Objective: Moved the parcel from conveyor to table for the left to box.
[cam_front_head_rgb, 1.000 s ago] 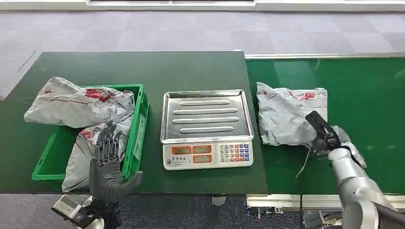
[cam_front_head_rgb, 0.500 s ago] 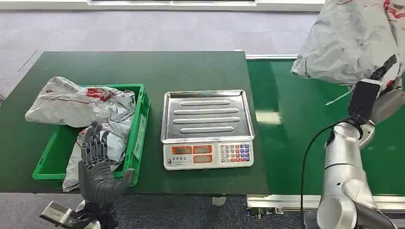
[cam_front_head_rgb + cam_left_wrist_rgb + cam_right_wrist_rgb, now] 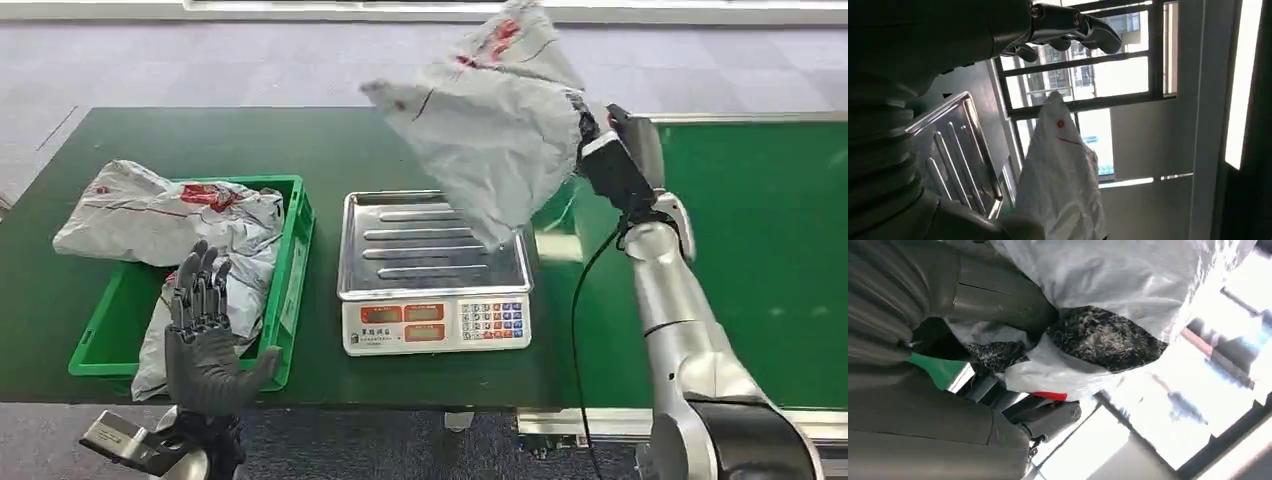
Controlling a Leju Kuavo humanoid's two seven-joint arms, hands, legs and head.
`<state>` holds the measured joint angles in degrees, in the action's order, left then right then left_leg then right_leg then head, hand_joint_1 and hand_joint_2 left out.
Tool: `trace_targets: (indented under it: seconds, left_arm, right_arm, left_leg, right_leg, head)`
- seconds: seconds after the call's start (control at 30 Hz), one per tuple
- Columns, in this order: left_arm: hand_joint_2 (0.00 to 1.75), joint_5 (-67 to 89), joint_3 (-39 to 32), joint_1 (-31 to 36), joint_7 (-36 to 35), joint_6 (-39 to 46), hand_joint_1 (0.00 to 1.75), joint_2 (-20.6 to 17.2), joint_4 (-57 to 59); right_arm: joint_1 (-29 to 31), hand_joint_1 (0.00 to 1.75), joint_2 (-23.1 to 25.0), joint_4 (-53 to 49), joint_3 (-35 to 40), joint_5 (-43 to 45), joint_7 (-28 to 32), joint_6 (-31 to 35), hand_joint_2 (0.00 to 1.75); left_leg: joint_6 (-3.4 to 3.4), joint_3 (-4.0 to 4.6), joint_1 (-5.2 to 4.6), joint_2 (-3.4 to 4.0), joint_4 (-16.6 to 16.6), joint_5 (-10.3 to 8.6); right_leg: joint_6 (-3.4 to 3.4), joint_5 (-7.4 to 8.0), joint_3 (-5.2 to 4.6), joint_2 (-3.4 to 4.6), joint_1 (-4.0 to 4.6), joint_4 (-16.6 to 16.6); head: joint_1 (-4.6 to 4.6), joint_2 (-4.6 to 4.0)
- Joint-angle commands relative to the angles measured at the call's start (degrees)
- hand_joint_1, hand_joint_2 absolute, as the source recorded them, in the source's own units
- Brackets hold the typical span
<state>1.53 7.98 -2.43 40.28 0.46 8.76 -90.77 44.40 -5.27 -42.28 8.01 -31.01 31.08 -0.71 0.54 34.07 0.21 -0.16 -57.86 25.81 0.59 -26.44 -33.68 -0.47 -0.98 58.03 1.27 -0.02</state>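
The right hand [image 3: 600,150] gripped the grey parcel [image 3: 495,130] aloft over the scale's tray [image 3: 400,250], while the left hand [image 3: 205,330] at 8 o'clock hung open-fingered, holding nothing.

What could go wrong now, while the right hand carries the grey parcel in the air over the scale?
1. The right hand grips the parcel at one edge only, so the hanging bag may slip out or swing.
2. Its low corner hangs close above the scale tray; it may drag on the tray and push the scale.
3. The green crate already holds parcels piled over its rim, so the left hand has little room for another.
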Motion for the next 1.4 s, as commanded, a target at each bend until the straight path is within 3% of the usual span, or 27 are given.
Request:
trace_targets:
  seconds: [0.03, 0.27, 0.43, 0.47, 0.5, 0.73, 0.93, 1.03, 1.1, 1.13, 1.2, 1.3, 1.4]
  left_arm:
    - [1.75, 1.26, 0.12, 1.35, -0.28, 0.03, 0.0, -1.57, 1.69]
    - [1.75, 1.82, -1.05, -0.14, -0.28, 0.49, 0.0, -1.72, -0.44]
    - [1.75, 3.1, -2.11, -0.76, -0.28, 0.03, 0.0, -1.21, -0.61]
    - [1.75, 3.18, -2.18, -0.75, -0.28, -0.06, 0.0, -1.19, -0.46]
    - [1.75, 3.35, -2.43, -0.74, -0.28, -0.03, 0.0, -1.13, -0.3]
    - [1.75, 7.04, -2.15, 1.59, -0.28, -0.73, 0.0, -2.09, 5.14]
    - [1.75, 21.61, 1.24, 8.63, -10.03, 2.16, 0.0, -5.36, 10.37]
    - [1.75, 29.24, 4.95, 16.12, -13.63, 5.03, 0.0, -5.95, 15.83]
    - [1.75, 33.8, 6.26, 16.96, -14.82, 7.79, 0.0, -6.31, 16.3]
    - [1.75, 41.8, 9.46, 18.49, -17.98, 10.41, 0.0, -6.62, 17.1]
    - [1.75, 50.1, 14.63, 23.47, -22.48, 10.52, 0.0, -5.17, 21.21]
    - [1.75, 52.36, 16.51, 26.66, -24.41, 11.21, 0.0, -3.73, 24.78]
    - [1.75, 56.17, 19.58, 34.19, -26.5, 12.35, 0.0, -1.89, 33.67]
  right_arm:
    - [9.39, 1.75, 7.75, 14.35, 16.13, -3.12, 1.4, -8.08, 1.75]
    - [10.81, 1.75, 8.74, 16.23, 20.82, -5.66, 0.77, -12.72, 1.75]
    - [10.62, 1.71, 6.53, 18.65, 23.9, -8.01, -3.84, -15.35, 1.75]
    - [10.17, 0.05, 5.73, 18.96, 24.32, -8.41, -4.43, -15.63, 1.75]
    - [9.53, 0.0, 4.95, 19.0, 24.17, -8.03, -4.25, -16.23, 1.75]
    - [3.19, 0.0, -2.77, 16.24, 21.47, -3.75, 1.32, -19.48, 1.75]
    - [-5.43, 0.0, -8.51, 5.95, 18.16, -0.23, 3.42, -18.65, 1.75]
    - [-12.55, 0.0, -7.41, -1.84, 12.55, 2.08, 2.22, -13.69, 1.75]
    - [-13.66, 0.0, -6.23, -3.27, 10.36, 3.06, 0.96, -11.4, 1.75]
    - [-16.6, 0.0, -3.52, -7.45, 5.2, 4.51, -0.66, -3.87, 1.75]
    - [-23.67, 0.0, 0.45, -19.1, -1.73, 9.34, 0.95, 0.63, 1.75]
    - [-27.28, 0.0, 1.15, -24.87, -2.89, 10.1, 0.33, 1.67, 1.75]
    - [-34.5, 0.0, 4.0, -33.95, -5.37, 12.4, 5.04, 5.19, 1.75]
  left_leg:
    - [0.03, -0.13, -0.02, 0.52, 0.04, 0.06]
    - [0.06, -0.1, 0.04, 0.32, 0.05, 0.0]
    - [0.04, -0.1, 0.06, 0.14, 0.08, -0.04]
    - [0.04, -0.12, 0.07, 0.16, 0.11, -0.04]
    - [0.03, -0.07, 0.06, 0.04, 0.07, -0.06]
    - [0.03, -0.11, 0.07, -0.29, 0.11, -0.09]
    - [0.01, -0.07, 0.06, -0.36, 0.09, -0.11]
    - [0.03, -0.07, 0.12, -0.57, 0.16, -0.18]
    - [0.03, 0.01, 0.06, -0.46, 0.03, -0.12]
    - [0.03, 0.0, 0.06, -0.35, 0.04, -0.1]
    - [0.05, -0.03, 0.07, -0.2, 0.07, -0.07]
    - [0.05, 0.05, 0.1, -0.61, 0.04, -0.14]
    - [0.04, -0.11, 0.18, -0.67, 0.22, -0.16]
  right_leg:
    - [-0.07, 0.08, -0.1, 0.52, -0.01, 0.01]
    - [-0.07, 0.06, -0.05, 0.34, 0.06, -0.06]
    - [-0.05, 0.06, 0.05, 0.16, 0.07, -0.13]
    - [-0.06, 0.07, 0.08, 0.18, 0.05, -0.16]
    - [-0.05, 0.05, 0.05, 0.05, 0.03, -0.12]
    - [-0.04, 0.0, 0.19, -0.27, 0.03, -0.2]
    - [-0.05, 0.02, 0.16, -0.33, 0.03, -0.21]
    - [-0.08, 0.05, 0.22, -0.51, 0.09, -0.3]
    - [-0.06, 0.0, 0.06, -0.43, 0.05, -0.12]
    - [-0.06, 0.03, 0.05, -0.32, 0.05, -0.12]
    - [-0.08, 0.06, 0.04, -0.18, 0.08, -0.16]
    - [-0.09, -0.01, 0.08, -0.58, 0.11, -0.15]
    - [-0.12, 0.04, 0.35, -0.64, 0.2, -0.44]
  head:
    - [0.02, -0.02]
    - [0.0, 0.0]
    - [0.02, 0.0]
    - [0.0, -0.02]
    - [0.0, 0.0]
    - [0.02, 0.0]
    - [0.02, 0.0]
    - [0.0, 0.0]
    - [0.02, 0.0]
    - [0.0, 0.0]
    - [0.0, 0.0]
    - [0.0, 0.0]
    - [0.02, 0.0]
